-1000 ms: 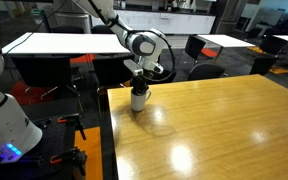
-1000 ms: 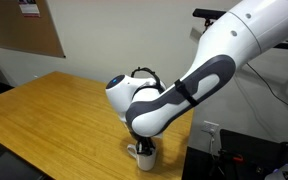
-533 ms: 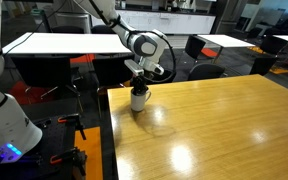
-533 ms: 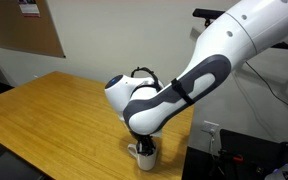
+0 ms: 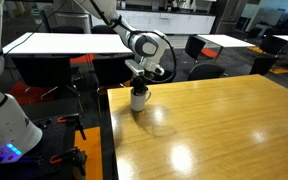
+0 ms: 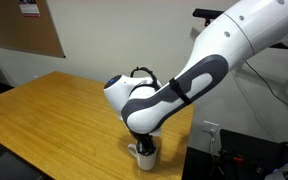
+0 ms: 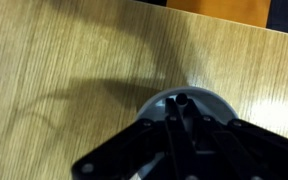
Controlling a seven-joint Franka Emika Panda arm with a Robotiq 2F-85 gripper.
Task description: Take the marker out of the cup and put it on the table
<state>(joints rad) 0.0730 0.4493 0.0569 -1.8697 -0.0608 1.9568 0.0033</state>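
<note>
The cup, a white mug, stands near a corner of the honey-yellow table. It also shows in an exterior view under the arm. My gripper points down at a slant into the mug's mouth. In the wrist view the mug's grey-white rim rings my gripper. The fingers are drawn together on the dark round top of the marker, which stands upright inside the mug. The rest of the marker is hidden by the fingers.
The table's edges run close beside the mug. White-topped tables with black chairs stand behind. A brown board hangs on the wall. Black equipment sits beside the table.
</note>
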